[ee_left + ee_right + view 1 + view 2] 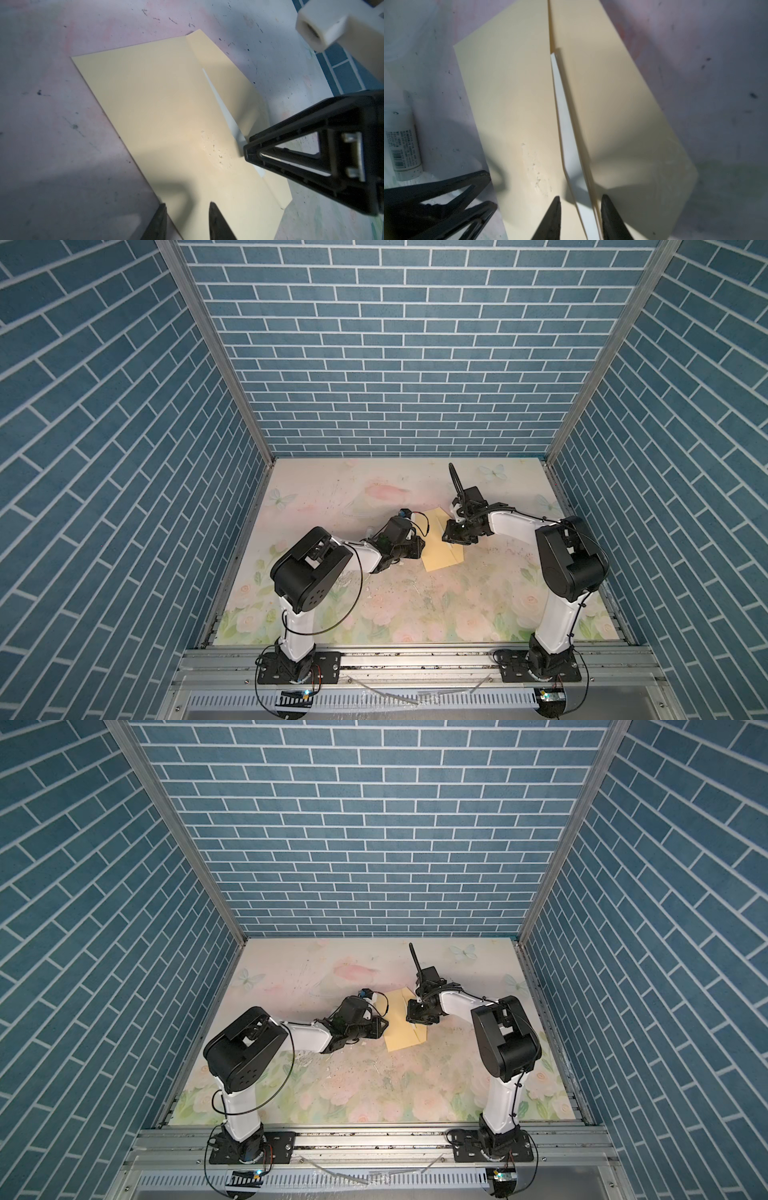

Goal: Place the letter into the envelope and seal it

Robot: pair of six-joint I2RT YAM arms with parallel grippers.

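The envelope (440,558) lies flat on the counter (374,497), flap (612,104) open, left tool (188,204) part-open and empty at its edge, seemingly steadying it, right tool (581,197) likewise parted astride the fold, seemingly ready to close it.

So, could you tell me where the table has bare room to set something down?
The front of the table, between the left arm and the right arm and short of the envelope, is the widest bare patch; the back left is also free. The middle is crowded: left tool and right tool flank the envelope, with a white bottle beside the left tool.
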